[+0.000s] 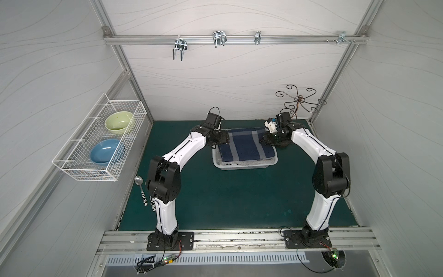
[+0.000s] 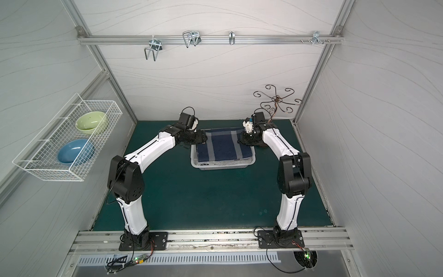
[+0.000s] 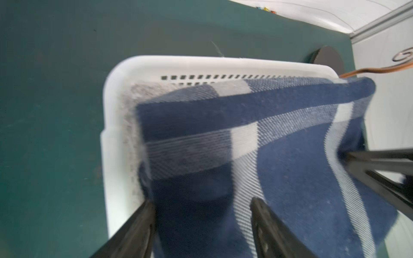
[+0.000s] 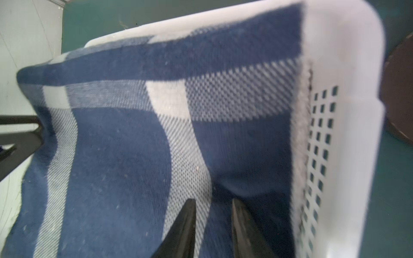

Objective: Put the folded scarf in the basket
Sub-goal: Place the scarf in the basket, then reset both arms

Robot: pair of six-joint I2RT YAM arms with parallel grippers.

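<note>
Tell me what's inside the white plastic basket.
The folded scarf, navy with pale stripes, covers most of the inside of the basket. A fuzzy pale strip shows along its edge; fringe or another cloth, I cannot tell. The bottom is covered, so anything beneath stays hidden.

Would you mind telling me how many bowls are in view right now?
2. A green bowl sits at the far end of the white wire rack, a blue bowl at its near end. None appears hidden.

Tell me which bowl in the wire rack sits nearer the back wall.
The green bowl. The blue bowl lies at the other end of the wire rack, nearer the arm bases.
</note>
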